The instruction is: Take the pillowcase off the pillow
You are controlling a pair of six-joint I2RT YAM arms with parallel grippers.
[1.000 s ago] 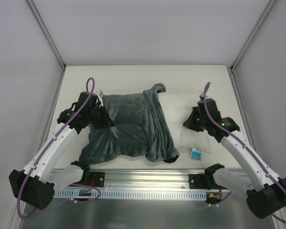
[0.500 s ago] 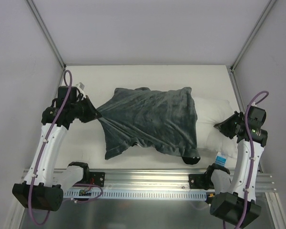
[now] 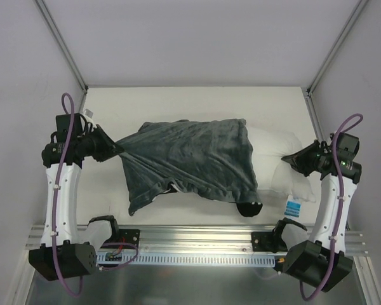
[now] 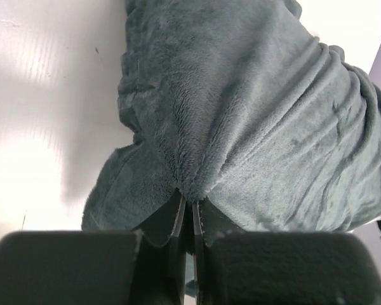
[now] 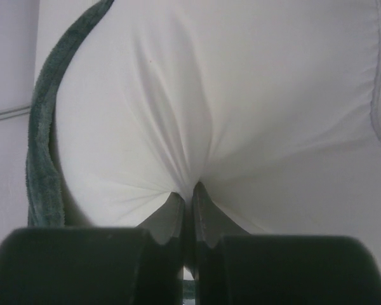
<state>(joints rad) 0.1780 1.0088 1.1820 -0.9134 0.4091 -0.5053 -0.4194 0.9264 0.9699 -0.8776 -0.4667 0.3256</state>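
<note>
The dark grey-teal plush pillowcase (image 3: 190, 159) lies stretched across the middle of the table, its left corner pulled to a point. My left gripper (image 3: 116, 150) is shut on that corner; the left wrist view shows the plush (image 4: 254, 114) pinched between the closed fingers (image 4: 178, 219). The white pillow (image 3: 282, 162) sticks out of the pillowcase's right side, with a blue-and-white tag (image 3: 293, 207) at its near corner. My right gripper (image 3: 291, 160) is shut on the pillow's right end; the right wrist view shows white fabric (image 5: 228, 95) puckered into the fingers (image 5: 174, 213), with the pillowcase edge (image 5: 44, 146) at the left.
The white table (image 3: 197, 101) is walled by pale panels with metal corner posts (image 3: 63, 47). An aluminium rail (image 3: 197, 244) carrying both arm bases runs along the near edge. A dark fold of the pillowcase (image 3: 247, 208) hangs near the rail.
My left gripper has pulled the pillowcase corner further left. My right gripper has drawn the pillow right. More white pillow shows beyond the pillowcase than a second ago.
</note>
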